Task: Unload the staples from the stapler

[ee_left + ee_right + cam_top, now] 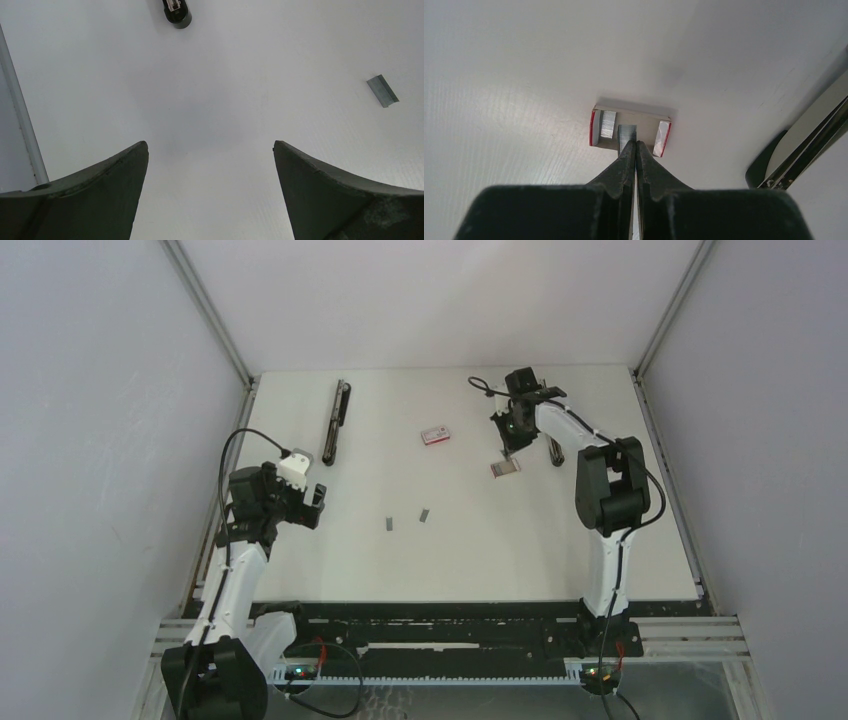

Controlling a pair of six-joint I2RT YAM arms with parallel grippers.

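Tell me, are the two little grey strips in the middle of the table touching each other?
Apart. The top view shows the left staple strip and the right staple strip lying with a clear band of bare table between them.

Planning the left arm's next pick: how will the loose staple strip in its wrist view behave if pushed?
The staple strip looks small and thin, so probably light; lying flat on the smooth table, it likely slides. Unlikely to roll.

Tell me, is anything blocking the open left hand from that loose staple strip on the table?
Nothing visible does. Only bare table lies between the left hand and the staple strip, which lies flat, off to the right in the wrist view.
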